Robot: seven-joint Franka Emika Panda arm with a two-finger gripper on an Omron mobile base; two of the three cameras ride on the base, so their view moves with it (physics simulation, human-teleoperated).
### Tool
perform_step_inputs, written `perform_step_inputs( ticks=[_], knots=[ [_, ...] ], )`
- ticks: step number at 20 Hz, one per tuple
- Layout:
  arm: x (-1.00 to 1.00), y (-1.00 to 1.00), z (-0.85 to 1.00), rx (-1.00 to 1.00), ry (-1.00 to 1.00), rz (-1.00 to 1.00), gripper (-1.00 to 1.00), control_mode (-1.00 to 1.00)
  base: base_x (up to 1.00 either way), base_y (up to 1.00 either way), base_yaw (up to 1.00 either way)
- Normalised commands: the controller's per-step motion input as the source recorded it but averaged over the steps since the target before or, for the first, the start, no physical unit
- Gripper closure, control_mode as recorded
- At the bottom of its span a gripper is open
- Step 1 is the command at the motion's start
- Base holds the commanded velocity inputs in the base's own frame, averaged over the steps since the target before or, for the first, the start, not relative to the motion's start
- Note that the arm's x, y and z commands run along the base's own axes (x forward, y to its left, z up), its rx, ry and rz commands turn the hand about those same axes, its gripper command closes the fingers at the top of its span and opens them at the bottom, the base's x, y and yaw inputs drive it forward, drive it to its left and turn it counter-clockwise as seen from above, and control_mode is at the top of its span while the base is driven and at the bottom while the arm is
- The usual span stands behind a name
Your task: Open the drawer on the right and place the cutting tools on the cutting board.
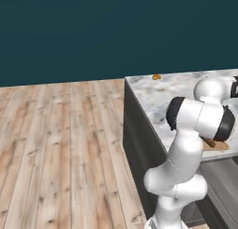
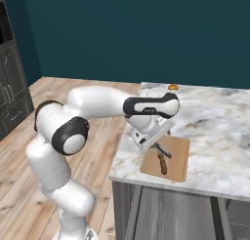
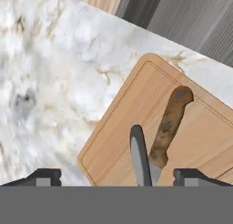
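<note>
Marble-patterned bench (image 2: 219, 117) carries the cutting board (image 2: 176, 158), a light tan wooden rectangle lying flat near the bench's front edge, just above the drawer (image 2: 166, 210) whose lighter grey inside shows pulled out below. On the board lie two cutting tools: a knife with a mottled brown handle (image 3: 170, 123) and, beside it and crossing at the blade end, a second tool with a dark grey handle (image 3: 139, 155). Both rest on the board in the hand view, toward its near left part. In the right base view the claw (image 2: 158, 147) hangs over the board's left half, just above the tools, with its jaws spread wide and nothing between them; the hand view shows the two dark fingertips (image 3: 43, 177) far apart, one on each side of the tools. A small orange object (image 2: 173, 87) sits at the far edge of the bench, well apart from the board. Pale wooden floor (image 1: 60, 149) stretches to the left of the dark cabinet side
</note>
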Motion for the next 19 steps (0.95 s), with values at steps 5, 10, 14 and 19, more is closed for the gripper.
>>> perform_step_inputs(
  ticks=[5,10,14,19],
  knots=[
    [-1.00,0.35,0.58,-0.01,-0.48,0.02,-1.00,-1.00,0.00,0.00,0.00],
    [-1.00,0.63,-0.34,0.00,-0.39,-0.02,-1.00,-1.00,0.00,0.00,0.00],
    [-1.00,0.37,-0.73,0.00,-0.27,-0.06,-1.00,-1.00,0.00,0.00,0.00],
    [-0.20,-0.10,-0.04,0.02,0.00,-0.09,-1.00,-1.00,0.00,0.00,0.00]
  ],
)
